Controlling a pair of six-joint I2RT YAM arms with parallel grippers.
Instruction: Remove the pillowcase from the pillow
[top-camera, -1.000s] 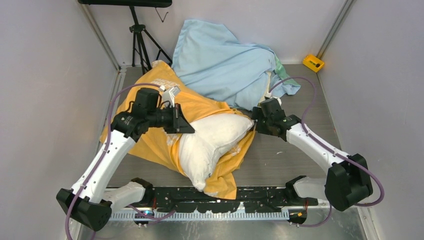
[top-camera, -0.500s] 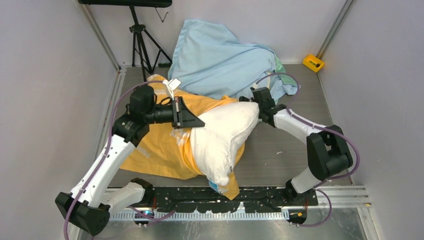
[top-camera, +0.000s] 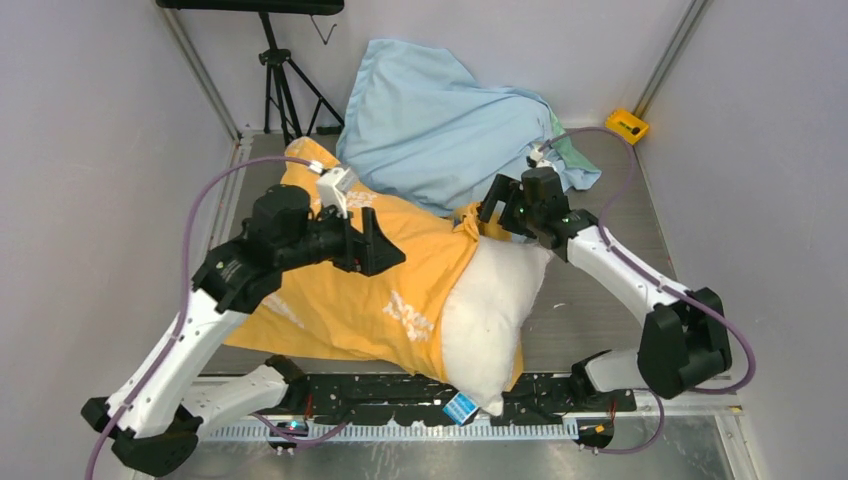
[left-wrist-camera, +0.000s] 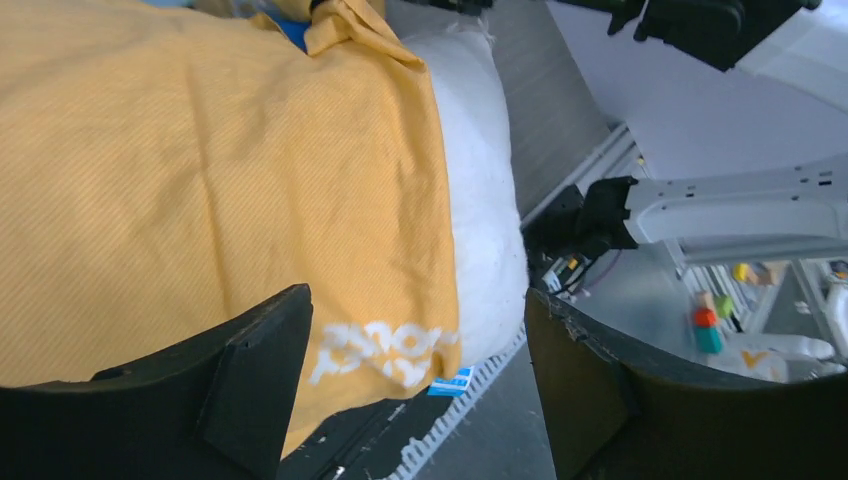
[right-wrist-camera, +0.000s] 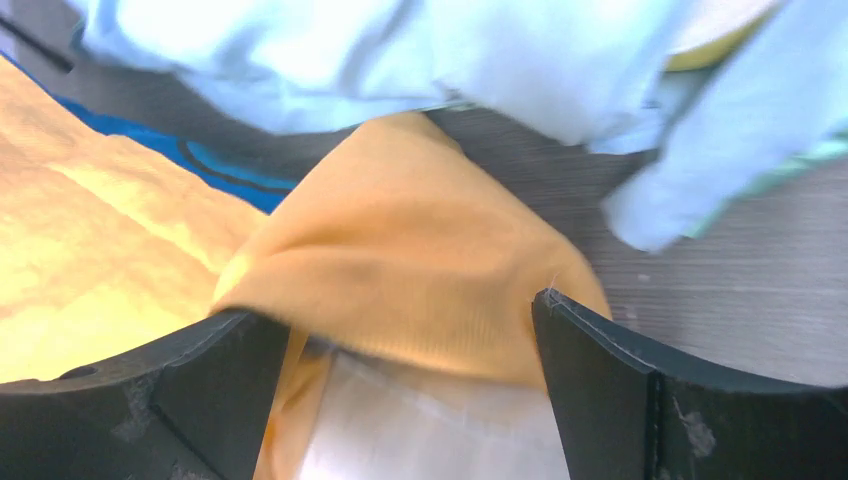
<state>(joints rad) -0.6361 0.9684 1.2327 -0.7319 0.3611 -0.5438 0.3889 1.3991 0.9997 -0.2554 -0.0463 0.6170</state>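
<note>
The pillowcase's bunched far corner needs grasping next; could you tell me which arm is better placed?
Right, probably: the open right gripper straddles that pillowcase corner, while the left gripper hovers over flat fabric farther off.

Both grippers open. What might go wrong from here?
The left gripper and right gripper are open; regrasping the pillowcase may pinch the pillow too.
The right gripper is near the light-blue cloth and may snag it.
The pillow's tagged corner lies on the base rail; it may slide off.

Pillow (top-camera: 497, 300) left part hidden inside pillowcase (top-camera: 330, 300) (white print (top-camera: 410, 318) too small to read); right-wrist view blurred.
</note>
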